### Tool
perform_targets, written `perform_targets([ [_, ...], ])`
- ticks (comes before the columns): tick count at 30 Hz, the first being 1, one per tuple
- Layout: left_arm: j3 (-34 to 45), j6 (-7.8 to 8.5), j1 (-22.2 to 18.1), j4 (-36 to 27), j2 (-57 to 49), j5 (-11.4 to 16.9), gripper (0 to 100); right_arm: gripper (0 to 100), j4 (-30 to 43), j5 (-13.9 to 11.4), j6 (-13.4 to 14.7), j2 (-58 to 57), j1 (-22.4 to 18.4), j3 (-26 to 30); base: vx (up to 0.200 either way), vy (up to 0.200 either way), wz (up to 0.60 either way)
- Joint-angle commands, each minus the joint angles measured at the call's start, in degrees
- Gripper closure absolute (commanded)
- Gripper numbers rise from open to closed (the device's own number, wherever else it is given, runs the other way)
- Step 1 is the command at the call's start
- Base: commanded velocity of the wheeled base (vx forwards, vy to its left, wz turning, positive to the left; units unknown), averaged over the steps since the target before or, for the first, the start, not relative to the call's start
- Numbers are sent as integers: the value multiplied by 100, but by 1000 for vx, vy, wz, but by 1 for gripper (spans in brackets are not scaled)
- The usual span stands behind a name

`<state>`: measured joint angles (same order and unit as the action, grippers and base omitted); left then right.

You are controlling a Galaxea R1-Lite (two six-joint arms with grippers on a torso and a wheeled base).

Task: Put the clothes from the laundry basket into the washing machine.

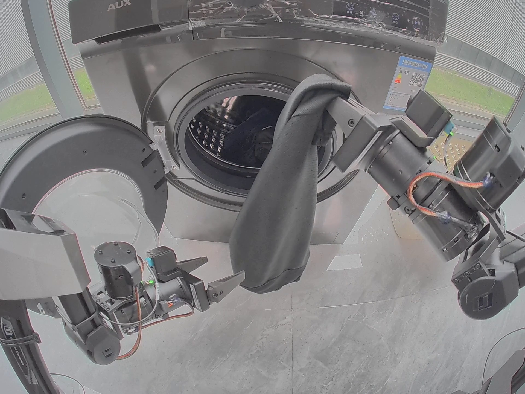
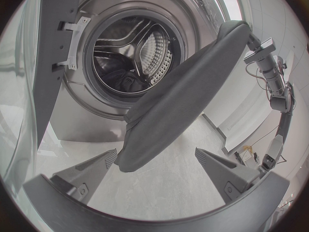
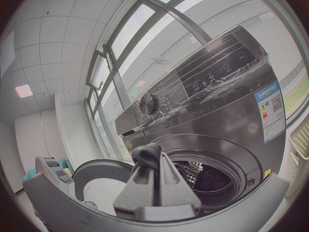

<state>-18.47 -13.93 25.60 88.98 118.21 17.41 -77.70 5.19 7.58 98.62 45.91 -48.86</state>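
Grey fabric garment pinched by right tool, hanging at steel washing machine mouth for loading; left tool spread beside hem, likely to lift it.

We look down on a pale grey stone-look floor across the lower frame, a white patch at centre right. Green lawn shows at upper right beyond tall windows; the white tiled ceiling holds one lit panel.
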Motion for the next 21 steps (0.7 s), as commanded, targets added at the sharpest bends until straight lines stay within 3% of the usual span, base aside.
perform_targets([
  [1,-333,14,-38,32,475,-9,0,100,-8,-1,6,8,14,52,0,0,0],
  [14,-1379,5,-73,32,1283,-9,0,100,-8,-1,-2,105,208,26,0,0,0],
  [21,-1449,-4,-38,32,1318,61,0,100,-17,-1,-2,105,208,43,0,0,0],
])
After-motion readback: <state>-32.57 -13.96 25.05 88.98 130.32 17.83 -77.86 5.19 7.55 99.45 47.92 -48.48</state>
